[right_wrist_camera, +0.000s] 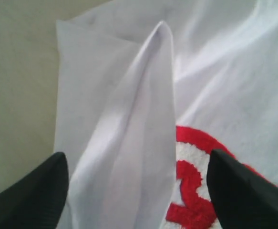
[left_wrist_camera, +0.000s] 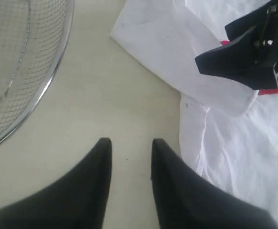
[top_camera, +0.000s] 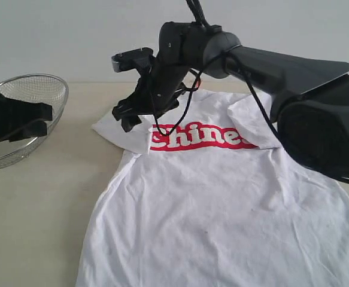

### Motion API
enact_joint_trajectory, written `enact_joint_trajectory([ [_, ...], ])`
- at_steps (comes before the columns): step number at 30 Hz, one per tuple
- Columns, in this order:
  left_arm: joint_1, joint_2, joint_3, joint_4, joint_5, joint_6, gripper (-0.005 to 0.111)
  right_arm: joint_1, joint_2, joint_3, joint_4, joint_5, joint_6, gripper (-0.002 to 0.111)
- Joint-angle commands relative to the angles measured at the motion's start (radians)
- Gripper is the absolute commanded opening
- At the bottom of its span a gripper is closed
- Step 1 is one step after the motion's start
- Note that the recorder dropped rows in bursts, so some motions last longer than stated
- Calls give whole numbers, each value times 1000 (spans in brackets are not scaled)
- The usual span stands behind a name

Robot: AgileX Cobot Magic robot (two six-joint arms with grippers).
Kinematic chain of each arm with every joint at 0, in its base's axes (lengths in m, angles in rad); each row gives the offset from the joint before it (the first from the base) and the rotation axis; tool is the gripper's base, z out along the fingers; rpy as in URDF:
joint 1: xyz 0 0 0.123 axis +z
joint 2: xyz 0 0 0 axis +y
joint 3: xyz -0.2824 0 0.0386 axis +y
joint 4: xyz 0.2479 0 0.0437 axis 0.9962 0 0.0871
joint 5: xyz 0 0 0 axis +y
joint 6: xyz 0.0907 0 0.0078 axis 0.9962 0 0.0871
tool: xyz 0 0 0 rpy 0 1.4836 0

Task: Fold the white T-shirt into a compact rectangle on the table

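Note:
The white T-shirt (top_camera: 222, 197) lies chest-up on the table (top_camera: 36, 209), its red lettering (top_camera: 201, 136) showing. Both sleeves are turned in over the chest. My right gripper (top_camera: 130, 121) reaches across to the shirt's right sleeve (top_camera: 117, 128) and stands open just above it. In the right wrist view a raised ridge of white sleeve cloth (right_wrist_camera: 143, 119) stands between the wide-apart fingers of that gripper (right_wrist_camera: 136, 162), beside the lettering (right_wrist_camera: 191, 191). My left gripper (left_wrist_camera: 129, 140) hangs open over bare table (left_wrist_camera: 105, 95), empty, just left of the shirt (left_wrist_camera: 234, 152).
A round wire mesh basket (top_camera: 54, 84) sits at the table's far left, close behind the left gripper (top_camera: 45, 118); its rim (left_wrist_camera: 57, 71) shows in the left wrist view. The right arm's dark body (top_camera: 318, 119) covers the shirt's left shoulder.

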Motion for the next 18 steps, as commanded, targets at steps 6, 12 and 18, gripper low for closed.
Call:
enact_joint_trajectory([
  [6, 3, -2, 3, -9, -12, 6, 28, 5, 22, 2, 19, 0, 18, 70],
  [12, 3, -2, 3, -9, -12, 6, 28, 5, 22, 2, 19, 4, 18, 63],
  [18, 3, -2, 3, -9, -12, 6, 28, 5, 22, 2, 17, -2, 18, 33],
])
